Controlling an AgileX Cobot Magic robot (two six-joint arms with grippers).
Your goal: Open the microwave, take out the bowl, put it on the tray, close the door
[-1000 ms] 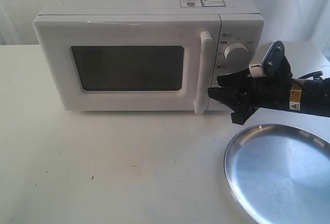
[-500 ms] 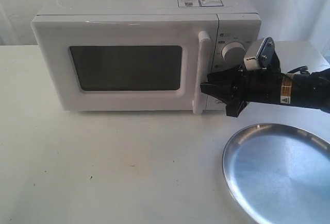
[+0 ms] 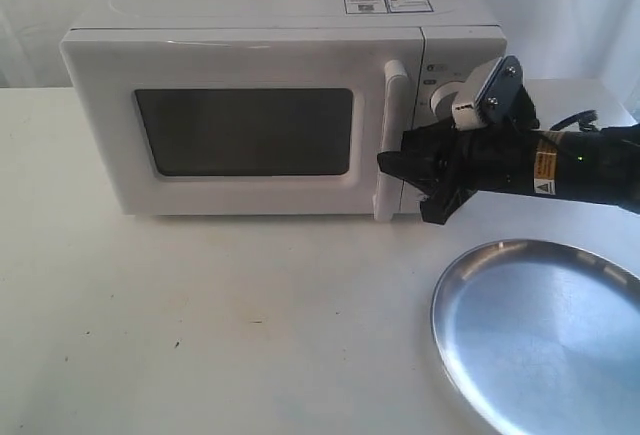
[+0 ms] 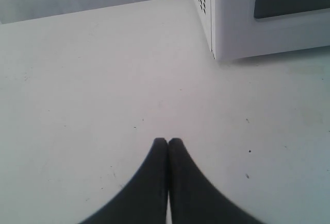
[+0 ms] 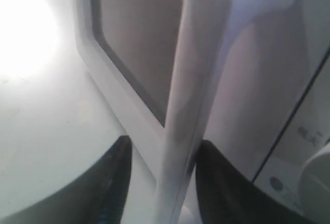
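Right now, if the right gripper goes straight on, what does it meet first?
Most likely the white bar handle of the microwave door: it stands between the fingers of the open right gripper, though depth is unclear.

Gloss plastic, dark glass, bright metal.
The microwave (image 3: pixel 250 15) casing and door handle (image 3: pixel 391 135) look like smooth glossy white plastic; its window (image 3: pixel 243 132) is dark, faintly reflective. At five o'clock the tray (image 3: pixel 540 345) is shiny silver metal. The table (image 3: pixel 200 315) is matt white, lightly speckled; the right gripper (image 3: pixel 405 190) is matt black.
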